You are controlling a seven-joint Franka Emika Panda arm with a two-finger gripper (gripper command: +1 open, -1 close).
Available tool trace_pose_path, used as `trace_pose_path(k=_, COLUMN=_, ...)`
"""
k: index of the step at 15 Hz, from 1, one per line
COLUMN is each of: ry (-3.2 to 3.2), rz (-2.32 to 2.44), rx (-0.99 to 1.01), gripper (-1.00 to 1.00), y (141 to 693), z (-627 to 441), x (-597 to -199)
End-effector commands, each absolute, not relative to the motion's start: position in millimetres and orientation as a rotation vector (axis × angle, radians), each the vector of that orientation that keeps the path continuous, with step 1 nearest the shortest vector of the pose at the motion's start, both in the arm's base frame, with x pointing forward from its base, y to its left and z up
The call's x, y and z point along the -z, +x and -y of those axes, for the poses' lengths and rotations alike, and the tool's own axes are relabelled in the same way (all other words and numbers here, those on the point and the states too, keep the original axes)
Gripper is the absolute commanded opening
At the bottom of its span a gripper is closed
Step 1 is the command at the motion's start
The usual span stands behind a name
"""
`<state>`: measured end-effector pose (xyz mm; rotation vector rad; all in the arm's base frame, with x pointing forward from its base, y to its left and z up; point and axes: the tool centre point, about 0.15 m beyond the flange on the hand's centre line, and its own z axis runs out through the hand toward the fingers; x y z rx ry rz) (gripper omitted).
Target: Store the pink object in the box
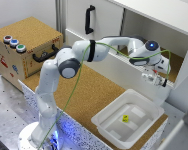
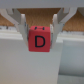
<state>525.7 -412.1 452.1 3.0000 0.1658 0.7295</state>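
In the wrist view my gripper (image 2: 40,31) is shut on a pink cube (image 2: 40,43) with a black letter D on its face, one finger on each side of it. In the exterior view the gripper (image 1: 156,81) hangs at the exterior view's right, in front of the white cabinet opening and above the far corner of the box. The cube is too small to make out there. The box (image 1: 105,123) is a shallow white tub with a wide rim on the cork tabletop, below the gripper and toward the near side.
A small yellow object (image 1: 125,118) lies inside the tub. A cork-covered crate (image 1: 29,45) with a black handle and coloured buttons stands at the exterior view's left. A white cabinet ledge (image 1: 109,70) runs behind the cork tabletop (image 1: 81,95).
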Motion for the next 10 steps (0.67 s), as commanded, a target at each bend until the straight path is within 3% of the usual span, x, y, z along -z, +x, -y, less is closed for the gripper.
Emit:
trace_pose_path(k=1, ry=2.871, rz=-0.125, rx=-0.751, gripper=-1.00, y=461, z=416, x=-398)
trace_pose_path(k=10, ry=2.932, rz=0.002, rx=-0.384, gripper=-1.00, y=402, z=465, x=-278)
